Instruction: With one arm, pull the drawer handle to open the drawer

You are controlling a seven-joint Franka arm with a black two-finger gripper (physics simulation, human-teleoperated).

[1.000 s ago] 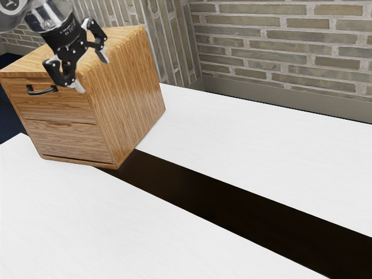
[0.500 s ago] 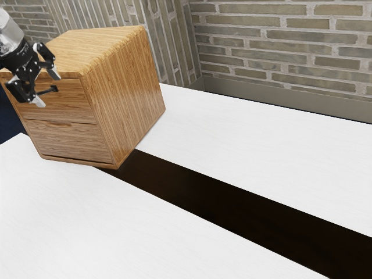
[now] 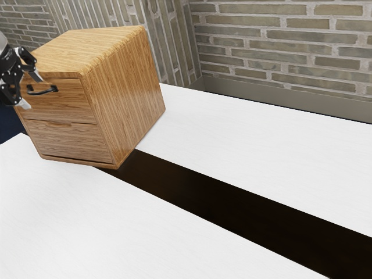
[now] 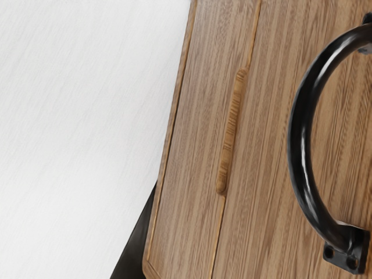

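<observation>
Arching black off the grained wooden drawer [image 3: 58,107], the handle [image 4: 302,151] stands free — fingers [image 3: 29,61] spread open, empty.

The gripper [image 3: 29,90] is black and blocky, two skinny fingers [image 3: 30,64] ending in pale pads (kinda silvery), plus a bit of light grey wrist [image 3: 2,42] behind the fingers.

Black looped handle [image 3: 42,90] on the top drawer [image 3: 61,104], drawer flush in wooden cabinet [image 3: 116,75], cabinet upright on white table [image 3: 261,145]
</observation>
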